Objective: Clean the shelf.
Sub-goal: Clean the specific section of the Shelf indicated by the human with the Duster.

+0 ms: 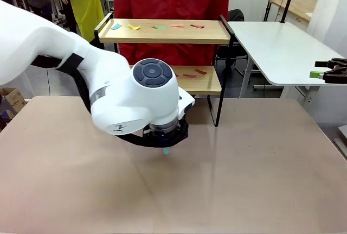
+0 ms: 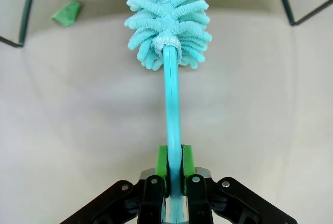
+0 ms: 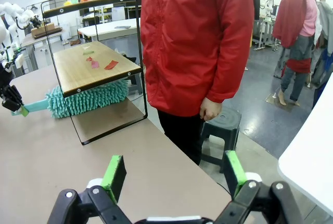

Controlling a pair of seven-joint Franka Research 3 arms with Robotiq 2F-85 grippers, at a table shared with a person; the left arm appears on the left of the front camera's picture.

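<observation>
Looking at the front view's upper middle, we see the shelf [image 1: 162,37]: two pale wooden boards in a thin black frame, at the bench's [image 1: 244,163] far edge. Coloured scraps [image 1: 159,27] dot both boards. Our left tool [image 2: 174,154] clamps a turquoise duster [image 2: 171,16] by its handle. Our right tool [image 3: 176,174] gapes wide, holding nothing.

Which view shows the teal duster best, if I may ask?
The left wrist view: the duster, head and handle, close up, clamped in the left gripper. The right wrist view shows it under the shelf's lower board; the front view, just a tip.
</observation>
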